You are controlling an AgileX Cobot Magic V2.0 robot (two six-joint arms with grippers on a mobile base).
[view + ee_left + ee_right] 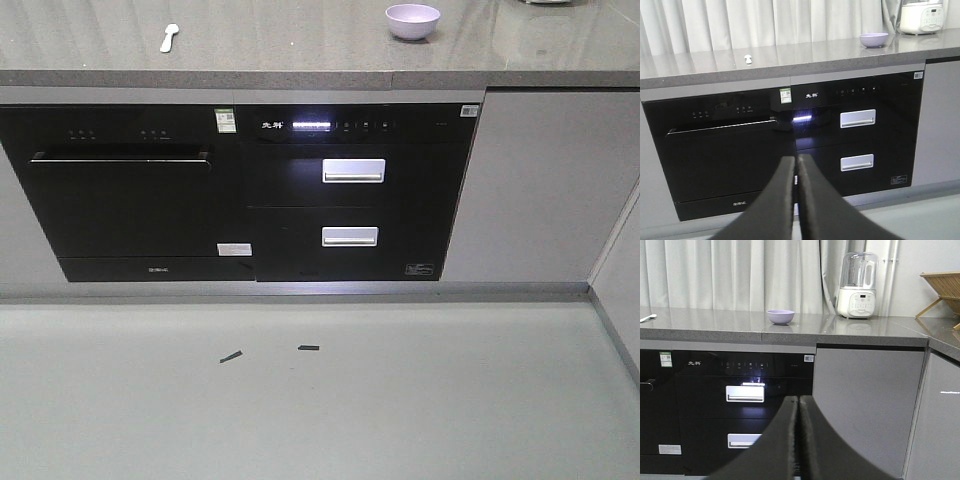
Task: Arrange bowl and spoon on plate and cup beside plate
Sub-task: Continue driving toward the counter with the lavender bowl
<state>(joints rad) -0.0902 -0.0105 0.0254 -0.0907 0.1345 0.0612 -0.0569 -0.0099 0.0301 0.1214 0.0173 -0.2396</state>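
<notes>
Nothing is done yet. The bowl (413,20) sits top right on the worktop (300,45), the spoon (169,37) top left. No plate or cup shows. The left pincer (795,160) and right pincer (798,399) are pressed together, empty

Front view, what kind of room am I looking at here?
Most likely a home kitchen: a grey countertop runs over built-in black appliances, what looks like a blender stands on it, and a bowl and spoon lie out.
</notes>
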